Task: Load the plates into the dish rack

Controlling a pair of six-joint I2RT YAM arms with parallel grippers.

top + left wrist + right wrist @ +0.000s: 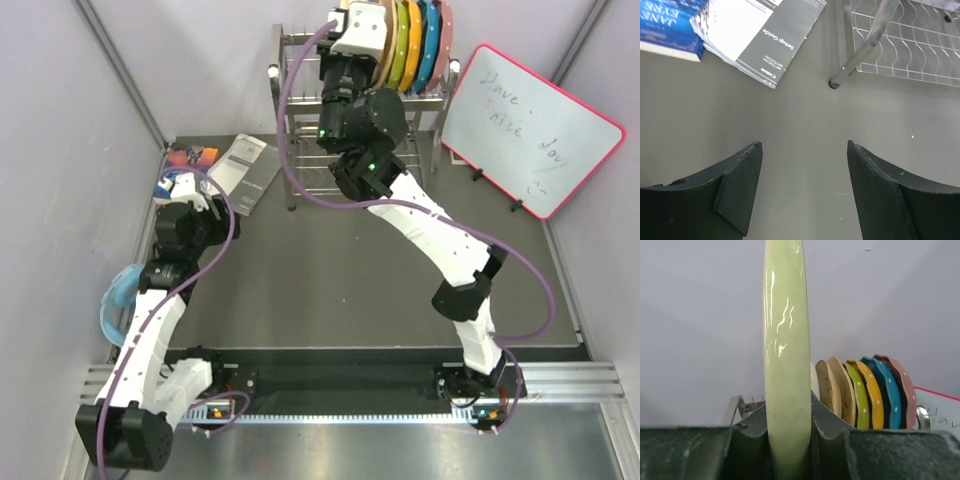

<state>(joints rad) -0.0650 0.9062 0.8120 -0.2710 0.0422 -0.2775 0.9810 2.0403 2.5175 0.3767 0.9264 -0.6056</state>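
Note:
My right gripper (788,440) is shut on the rim of a pale cream-green plate (786,355), held upright and edge-on over the top tier of the silver wire dish rack (300,110). In the top view the gripper (362,30) is at the left end of the plate row. Two cream plates with orange-brown motifs (832,387) stand in the slots just right of it. My left gripper (804,150) is open and empty, low over the table near the rack's front-left leg (834,84). A light blue, plate-like round thing (115,295) lies at the table's left edge, partly hidden by my left arm.
Polka-dotted green (858,395), yellow (871,390), blue (888,390) and pink (903,390) plates fill the rack's right slots. A setup guide booklet (765,30) and a blue book (665,25) lie left of the rack. A pink-framed whiteboard (530,130) leans at the right.

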